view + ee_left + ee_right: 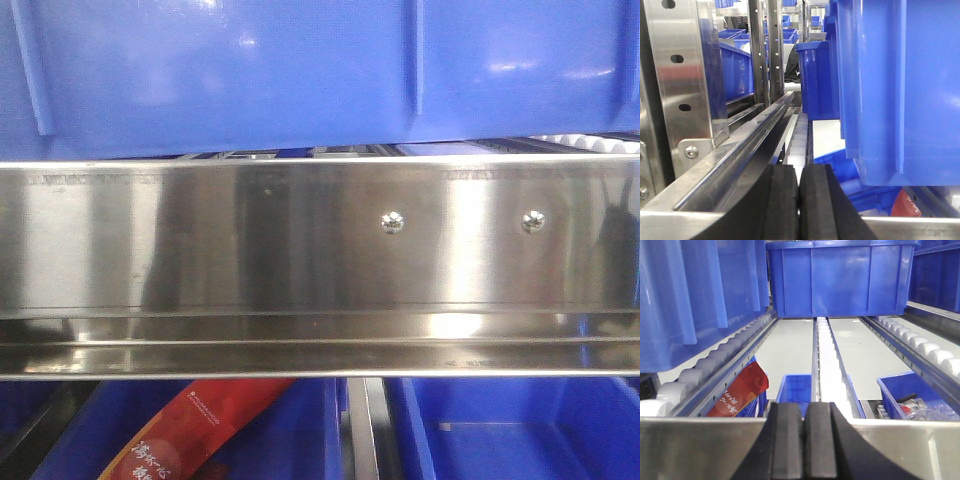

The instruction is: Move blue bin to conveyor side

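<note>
Blue bin [300,70] looks stiff but slick, so grip its rim; left gripper [799,200] and right gripper [804,440] jaws pressed together.

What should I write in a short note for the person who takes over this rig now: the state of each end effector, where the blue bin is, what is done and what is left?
Left end effector: shut, empty, low at the edge of the steel rack, with the blue bin close ahead.
Right end effector: shut, empty, facing the roller lanes.
Blue bin: sits on the rack, not gripped.
Conveyor: in view of both wrist cameras.
Done: nothing that shows.
Left: grip the bin and carry it to the conveyor side.
</note>
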Available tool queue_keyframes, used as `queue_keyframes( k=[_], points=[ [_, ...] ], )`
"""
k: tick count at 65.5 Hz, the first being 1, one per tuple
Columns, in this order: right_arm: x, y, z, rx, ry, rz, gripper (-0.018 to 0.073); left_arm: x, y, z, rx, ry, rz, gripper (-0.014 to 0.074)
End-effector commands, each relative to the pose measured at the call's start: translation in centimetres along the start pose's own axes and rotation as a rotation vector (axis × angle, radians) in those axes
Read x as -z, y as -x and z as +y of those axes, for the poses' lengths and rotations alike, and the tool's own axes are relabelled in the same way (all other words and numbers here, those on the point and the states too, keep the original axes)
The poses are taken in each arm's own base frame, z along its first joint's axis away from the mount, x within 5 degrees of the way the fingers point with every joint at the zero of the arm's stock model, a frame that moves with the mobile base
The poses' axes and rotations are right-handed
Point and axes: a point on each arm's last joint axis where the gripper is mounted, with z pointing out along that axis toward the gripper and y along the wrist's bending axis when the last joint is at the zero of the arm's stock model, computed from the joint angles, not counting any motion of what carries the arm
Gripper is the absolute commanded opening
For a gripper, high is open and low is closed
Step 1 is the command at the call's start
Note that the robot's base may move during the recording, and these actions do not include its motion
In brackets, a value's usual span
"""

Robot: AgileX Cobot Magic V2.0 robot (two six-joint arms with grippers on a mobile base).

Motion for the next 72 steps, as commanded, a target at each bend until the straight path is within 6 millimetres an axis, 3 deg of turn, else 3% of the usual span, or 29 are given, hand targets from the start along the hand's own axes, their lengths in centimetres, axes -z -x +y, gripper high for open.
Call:
queue_keyframes(
  k=[1, 43, 65, 72],
  points=[
    [0.0, 0.2, 0.0, 0.004, -0.004, -0.019, -0.0088, 0.0, 0.3, 0.0, -0.006, -0.007, -0.026, -0.0018],
    [0.0, 0.2, 0.0, 0.004, -0.004, -0.019, -0.0088, 0.1, 0.7, -0.1, -0.004, -0.01, -0.073, -0.0018],
    [0.2, 1.8, -0.3, 0.004, -0.031, -0.204, -0.0088, 0.1, 1.0, 0.0, 0.104, -0.009, -0.097, -0.0018],
    [0.3, 2.2, -0.3, -0.003, -0.037, -0.251, -0.0088, 0.4, 3.1, 0.1, 0.106, -0.008, -0.133, -0.0018]
  ],
)
